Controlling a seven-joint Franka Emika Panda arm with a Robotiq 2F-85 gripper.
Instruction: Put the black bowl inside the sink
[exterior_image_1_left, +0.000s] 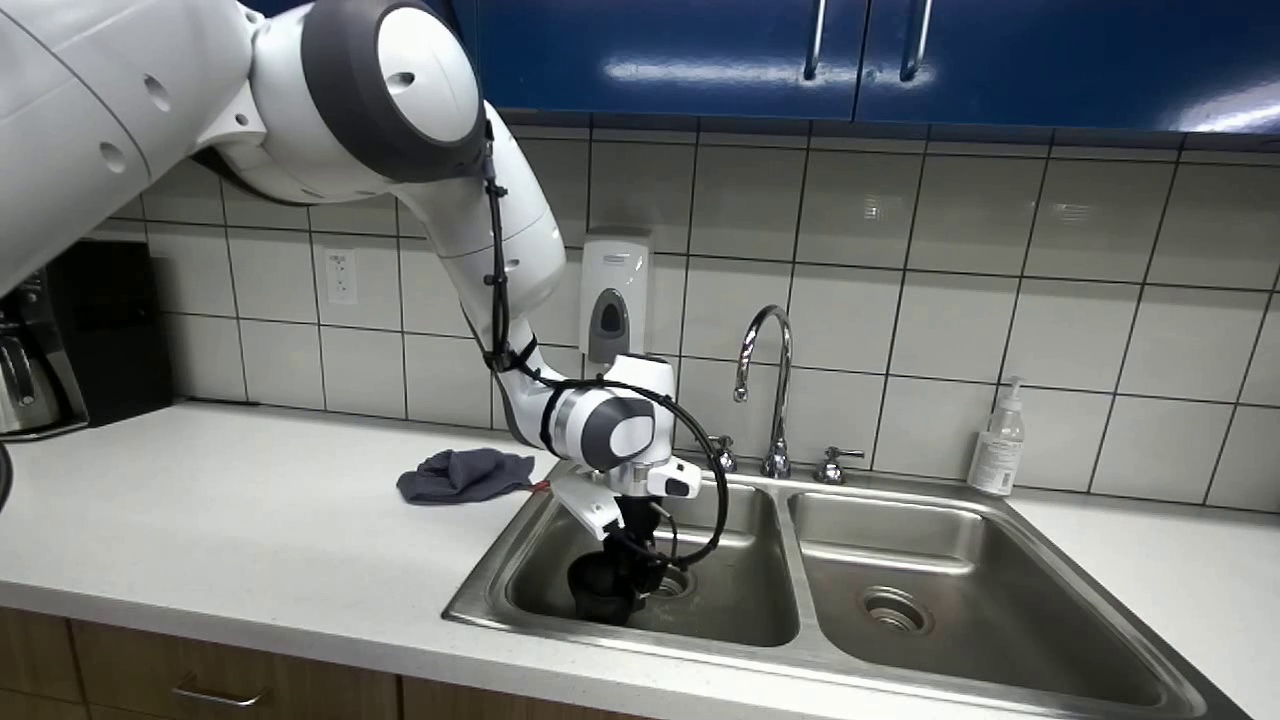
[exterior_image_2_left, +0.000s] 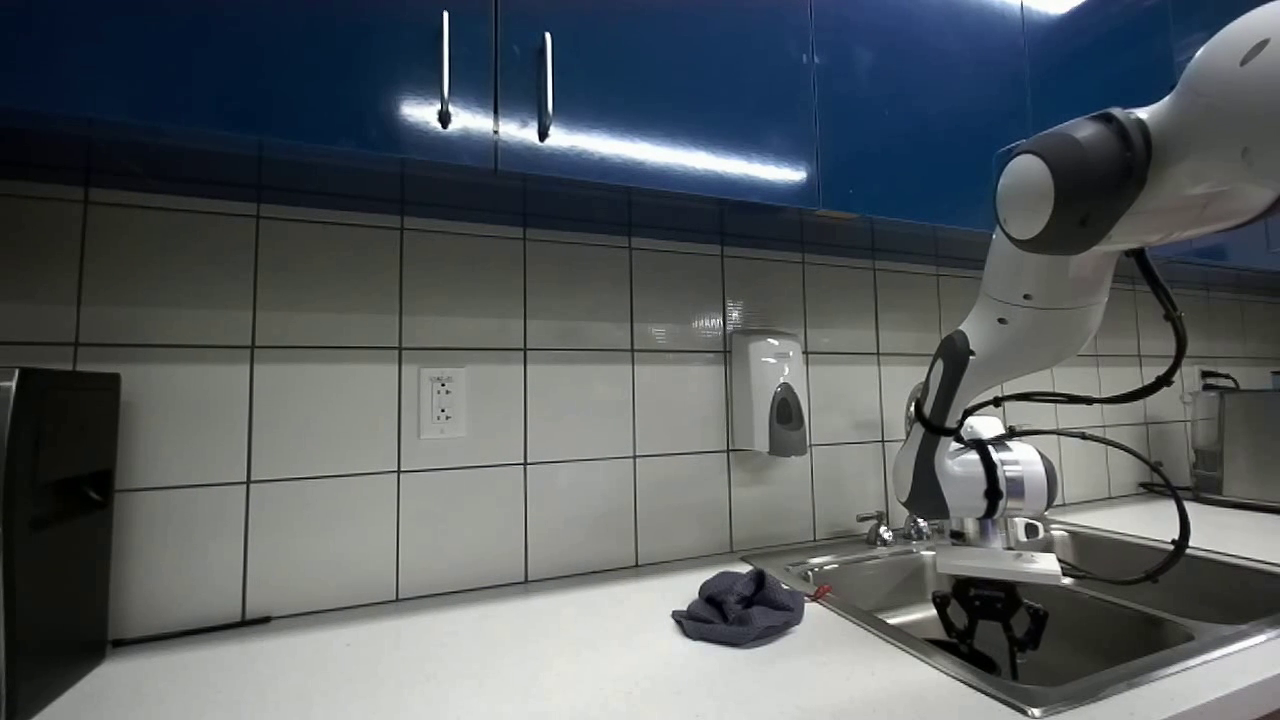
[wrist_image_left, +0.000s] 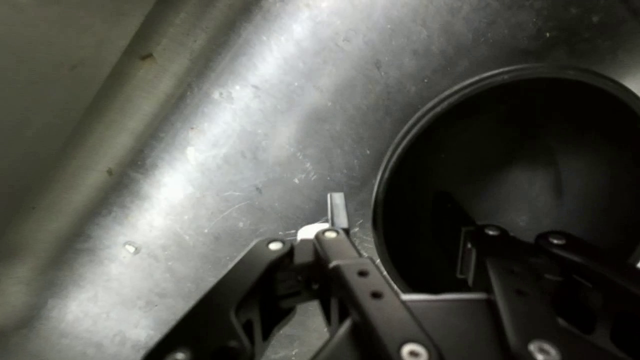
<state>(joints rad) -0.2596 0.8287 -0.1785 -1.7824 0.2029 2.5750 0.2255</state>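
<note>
The black bowl (exterior_image_1_left: 595, 585) stands in the sink (exterior_image_1_left: 700, 647), in the basin nearer the grey cloth. Its dark side shows in an exterior view (exterior_image_2_left: 962, 655), partly behind the gripper. In the wrist view the round bowl (wrist_image_left: 525, 150) lies at the right, its opening facing the camera, on the metal sink floor (wrist_image_left: 280, 125). My gripper (wrist_image_left: 400, 232) is open. One finger is outside the bowl's rim and the other is over or inside the bowl, apart from the rim. The gripper is low in the basin in both exterior views (exterior_image_1_left: 640, 585) (exterior_image_2_left: 990, 650).
A chrome faucet (exterior_image_1_left: 780, 390) with handles stands behind the basins. A divider separates the second basin (exterior_image_1_left: 950, 570). A grey cloth (exterior_image_1_left: 466, 476) lies on the counter beside the sink. A wall dispenser (exterior_image_1_left: 615, 290) and a soap bottle (exterior_image_1_left: 998, 445) are at the back.
</note>
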